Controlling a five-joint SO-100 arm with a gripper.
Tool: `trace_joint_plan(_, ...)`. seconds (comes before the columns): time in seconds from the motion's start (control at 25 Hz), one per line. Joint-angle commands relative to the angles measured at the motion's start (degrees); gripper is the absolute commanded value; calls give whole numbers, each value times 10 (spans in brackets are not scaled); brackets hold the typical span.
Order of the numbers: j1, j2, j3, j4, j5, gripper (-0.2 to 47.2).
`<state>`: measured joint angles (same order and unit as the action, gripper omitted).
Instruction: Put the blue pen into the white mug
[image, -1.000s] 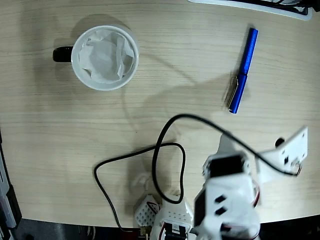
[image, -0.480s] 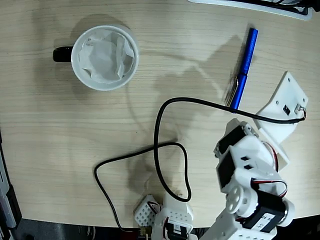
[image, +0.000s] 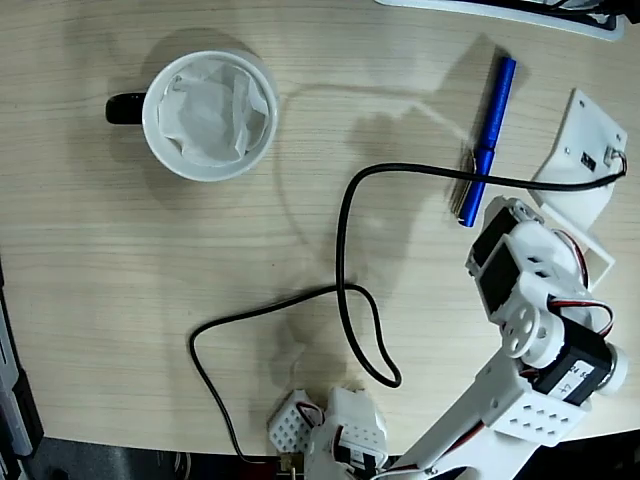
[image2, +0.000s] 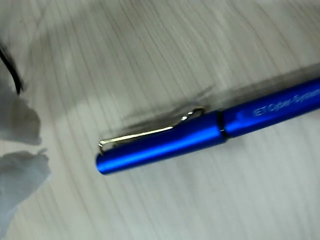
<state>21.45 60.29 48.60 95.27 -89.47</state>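
The arm (image: 520, 330) is white plastic, built of blocky segments with black servo bodies set between them. One lower segment carries a grid of small round holes, another a round white hub. Thin red wires run beside the servos, and a black cable (image: 345, 290) loops from it

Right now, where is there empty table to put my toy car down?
Bare wood lies between the white mug and the blue pen, and at the lower left below the mug, left of the black cable. The right side is crowded with the arm, cable and pen.
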Motion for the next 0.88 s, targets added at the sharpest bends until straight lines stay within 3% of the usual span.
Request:
trace_joint_plan(0.0,18,-6,-37,11,-85,16)
trace_joint_plan(0.36,45,-57,-40,1,-296,24)
trace_joint_plan(0.48,47,-69,-39,-4,-308,90)
trace_joint_plan(0.84,46,-80,5,-54,-307,191)
